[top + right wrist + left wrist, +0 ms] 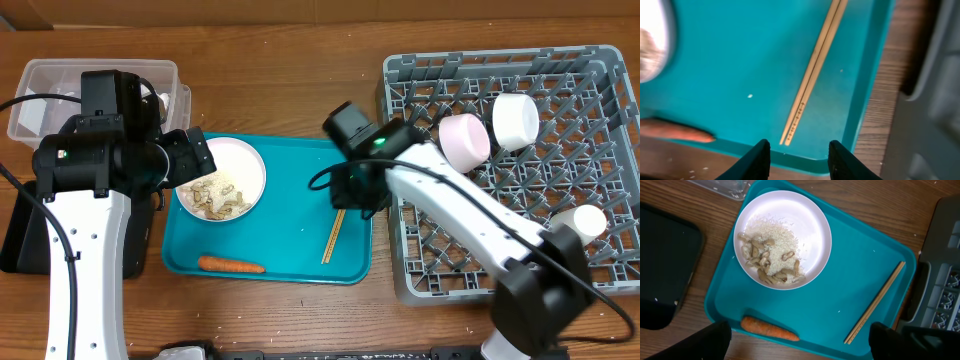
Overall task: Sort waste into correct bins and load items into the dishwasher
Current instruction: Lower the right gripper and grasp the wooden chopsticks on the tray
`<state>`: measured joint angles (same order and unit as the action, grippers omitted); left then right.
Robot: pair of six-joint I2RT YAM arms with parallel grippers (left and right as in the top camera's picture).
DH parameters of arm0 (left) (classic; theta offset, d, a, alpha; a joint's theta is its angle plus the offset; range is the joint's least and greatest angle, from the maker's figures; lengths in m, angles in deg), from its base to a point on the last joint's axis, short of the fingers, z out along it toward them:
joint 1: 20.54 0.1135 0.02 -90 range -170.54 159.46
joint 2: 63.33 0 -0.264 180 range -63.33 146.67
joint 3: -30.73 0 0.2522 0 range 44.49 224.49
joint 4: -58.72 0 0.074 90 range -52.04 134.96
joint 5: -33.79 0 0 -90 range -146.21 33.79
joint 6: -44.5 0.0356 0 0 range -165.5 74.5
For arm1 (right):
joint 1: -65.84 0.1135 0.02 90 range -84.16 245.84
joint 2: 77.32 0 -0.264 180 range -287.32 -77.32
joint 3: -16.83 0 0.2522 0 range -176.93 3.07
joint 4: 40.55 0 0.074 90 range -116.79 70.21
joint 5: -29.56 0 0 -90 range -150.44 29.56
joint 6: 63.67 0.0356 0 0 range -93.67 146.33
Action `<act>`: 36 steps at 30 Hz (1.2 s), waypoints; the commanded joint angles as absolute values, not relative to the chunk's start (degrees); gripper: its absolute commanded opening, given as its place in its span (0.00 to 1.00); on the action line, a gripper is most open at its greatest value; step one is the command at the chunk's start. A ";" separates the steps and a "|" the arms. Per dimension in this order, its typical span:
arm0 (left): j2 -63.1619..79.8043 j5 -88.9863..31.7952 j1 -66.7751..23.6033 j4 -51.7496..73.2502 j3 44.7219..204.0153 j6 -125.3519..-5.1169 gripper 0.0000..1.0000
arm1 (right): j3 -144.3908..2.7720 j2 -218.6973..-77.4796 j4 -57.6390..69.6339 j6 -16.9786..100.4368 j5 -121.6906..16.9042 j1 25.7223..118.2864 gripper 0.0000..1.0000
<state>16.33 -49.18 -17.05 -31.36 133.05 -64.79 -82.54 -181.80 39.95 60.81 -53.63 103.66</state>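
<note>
Looking down from the overhead view, the left gripper [193, 158] hangs over the left edge of the plate [240, 165], and the right gripper [350, 195] sits above the chopsticks [333, 237] near the right side of the teal tray [290, 200]. From there neither gripper's finger spread can be read. The wrist views show it. The left fingers [710, 340] stand far apart at the picture's bottom corners, holding nothing. The right fingers [760, 152] are parted and empty, with the chopsticks' near ends lying flat on the tray just beyond the gap. The left wrist view also shows the beige food scraps [772, 262] and rice heaped on the plate, with the carrot [769, 328] loose on the tray below it. The overhead view shows the clear tub [40, 80] at upper left, the black tray [20, 245] beneath the left arm, and the dish rack [400, 75] holding three cups and bowls on their sides.
</note>
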 commanded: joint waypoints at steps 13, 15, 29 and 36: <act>15.74 -49.36 -16.79 -31.51 134.23 -63.87 0.90 | -81.55 -192.64 37.77 65.88 -55.86 104.78 0.40; 15.74 -49.36 -16.79 -31.49 134.23 -63.87 0.90 | -81.40 -193.28 37.83 66.97 -56.27 104.78 0.40; 15.74 -49.34 -16.79 -31.49 134.23 -63.87 0.90 | -76.87 -193.50 33.02 68.57 -56.21 104.78 0.40; 15.74 -49.36 -16.79 -31.51 134.23 -63.87 0.90 | -76.87 -193.50 32.48 68.39 -53.87 104.78 0.40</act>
<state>16.33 -49.18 -17.05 -31.38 133.05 -64.79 -77.05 -193.21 32.41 68.13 -55.05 104.60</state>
